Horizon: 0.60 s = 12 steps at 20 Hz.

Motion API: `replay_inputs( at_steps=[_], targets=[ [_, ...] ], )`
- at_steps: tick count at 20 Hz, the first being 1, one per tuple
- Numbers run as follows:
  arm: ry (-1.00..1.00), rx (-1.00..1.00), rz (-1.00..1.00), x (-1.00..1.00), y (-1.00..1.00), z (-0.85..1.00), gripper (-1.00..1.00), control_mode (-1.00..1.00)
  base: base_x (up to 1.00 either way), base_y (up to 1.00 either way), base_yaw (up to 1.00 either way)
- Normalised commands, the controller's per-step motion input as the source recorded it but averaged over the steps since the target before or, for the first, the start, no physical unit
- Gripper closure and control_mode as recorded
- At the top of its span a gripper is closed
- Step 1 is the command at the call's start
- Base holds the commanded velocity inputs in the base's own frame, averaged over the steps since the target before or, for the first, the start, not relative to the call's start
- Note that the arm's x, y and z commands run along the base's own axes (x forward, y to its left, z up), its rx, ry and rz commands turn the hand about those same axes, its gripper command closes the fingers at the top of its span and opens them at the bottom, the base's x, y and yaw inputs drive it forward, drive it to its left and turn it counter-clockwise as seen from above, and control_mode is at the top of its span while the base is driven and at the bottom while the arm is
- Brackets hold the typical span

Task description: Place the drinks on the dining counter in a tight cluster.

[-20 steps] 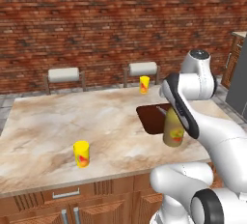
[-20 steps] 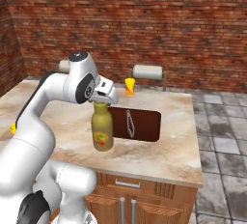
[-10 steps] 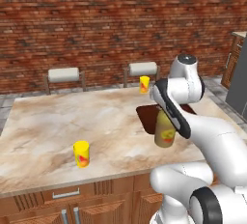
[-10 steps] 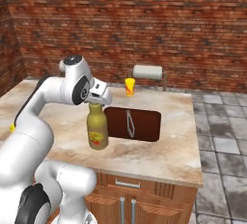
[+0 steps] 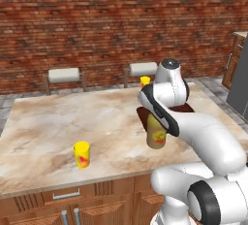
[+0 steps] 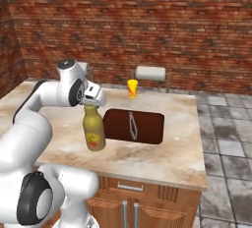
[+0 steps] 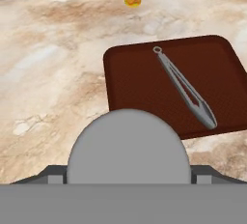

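Left base view: tall olive-yellow bottle (image 5: 156, 133), glossy, round-shouldered, red-yellow label low on body, hangs tilted over beige marble dining counter (image 5: 58, 122), at approx 3 o'clock of slab centre, just beside dark red-brown tray (image 5: 144, 118). Neck hidden behind white forearm; grip itself can't be read here. Small yellow cup (image 5: 82, 154) w/ red mark stands at 7 o'clock near front edge, well apart from bottle. Second yellow cup (image 5: 145, 82) at 1 o'clock by far edge. Two padded grey stool backs (image 5: 63, 75) beyond counter, rough red brick wall (image 5: 97, 20) behind. Brown wooden cabinet fronts (image 5: 58, 204) w/ metal bar handles below.

Right base view: gripper (image 6: 90, 101) clamps bottle at neck, jaws spread wide round it, bottle body slanting down toward 6 o'clock, base clear of marble or nearly so; can't tell if touching. Tray a rounded rectangle, matte dark, at 3 o'clock of bottle, slim grey metal tongs (image 6: 132, 126) lying inside. Yellow cup at 12 o'clock of tray, by far edge. Grey tiled floor (image 6: 226, 138) to right.

Hand view: smooth grey round cap (image 7: 128, 147) of bottle at 6 o'clock, between finger tips. Tray at 2 o'clock of cap, tongs diagonal within, ring end toward 11 o'clock. Veined marble at 9 o'clock. Cup at 12 o'clock.
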Motion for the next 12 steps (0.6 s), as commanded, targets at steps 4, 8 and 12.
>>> replay_inputs(
  at_steps=[4,8,12],
  targets=[
    [0.03,0.03,0.00,0.17,0.29,-0.28,1.00,-1.00,0.00,0.00,0.00],
    [0.06,0.11,0.03,-0.01,0.11,-0.27,1.00,-1.00,0.00,0.00,0.00],
    [0.02,0.07,0.01,-0.13,0.00,-0.26,1.00,-1.00,0.00,0.00,0.00]
  ],
)
